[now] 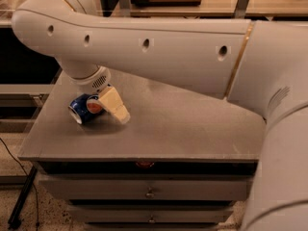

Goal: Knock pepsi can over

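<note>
While the long white arm [154,52] is reaching across the single camera view from the right, its claw [113,106] is hanging low over the left part of the grey table [192,129]. It is sitting right against the pepsi can [84,109]. The wrist is covering much of the claw, so whether it is open, closed or gripping the can cannot be told. The can is no longer standing: it is lying tipped over, its silver end pointing toward the front-left and its round logo showing just beside the claw's cream pad. It is resting near the table's left edge, above the drawers [150,192]. Judging from this, the knocking step is looking finished or nearly so, and the task is reaching its end. The next move is probably calling for the claw to lift clear gently, upward and away, since a sideways drag could be sending the round can rolling off the near edge.
</note>
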Robot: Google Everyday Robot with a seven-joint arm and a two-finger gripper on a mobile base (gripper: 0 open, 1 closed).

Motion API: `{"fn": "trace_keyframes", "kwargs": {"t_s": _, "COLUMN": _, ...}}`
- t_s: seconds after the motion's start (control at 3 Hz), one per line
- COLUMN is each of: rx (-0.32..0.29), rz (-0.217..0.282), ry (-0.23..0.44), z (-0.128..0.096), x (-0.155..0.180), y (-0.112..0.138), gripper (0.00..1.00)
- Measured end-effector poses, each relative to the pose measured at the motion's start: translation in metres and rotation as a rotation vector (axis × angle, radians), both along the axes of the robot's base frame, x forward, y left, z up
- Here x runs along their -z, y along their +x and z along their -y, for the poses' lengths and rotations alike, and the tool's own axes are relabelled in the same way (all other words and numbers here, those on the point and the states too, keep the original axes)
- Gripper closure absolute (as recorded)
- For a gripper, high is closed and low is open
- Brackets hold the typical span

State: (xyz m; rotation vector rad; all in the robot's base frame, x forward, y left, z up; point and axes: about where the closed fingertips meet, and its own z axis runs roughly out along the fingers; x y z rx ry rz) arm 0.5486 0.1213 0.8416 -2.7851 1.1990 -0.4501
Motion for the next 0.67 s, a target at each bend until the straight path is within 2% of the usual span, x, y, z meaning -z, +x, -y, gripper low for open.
{"fn": "trace_keyframes", "kwargs": {"t_s": 0.67, "rx": -0.014, "rz": -0.034, "ry": 0.003, "z": -0.0043, "x": 0.0005, "y": 0.0004, "gripper": 0.00}}
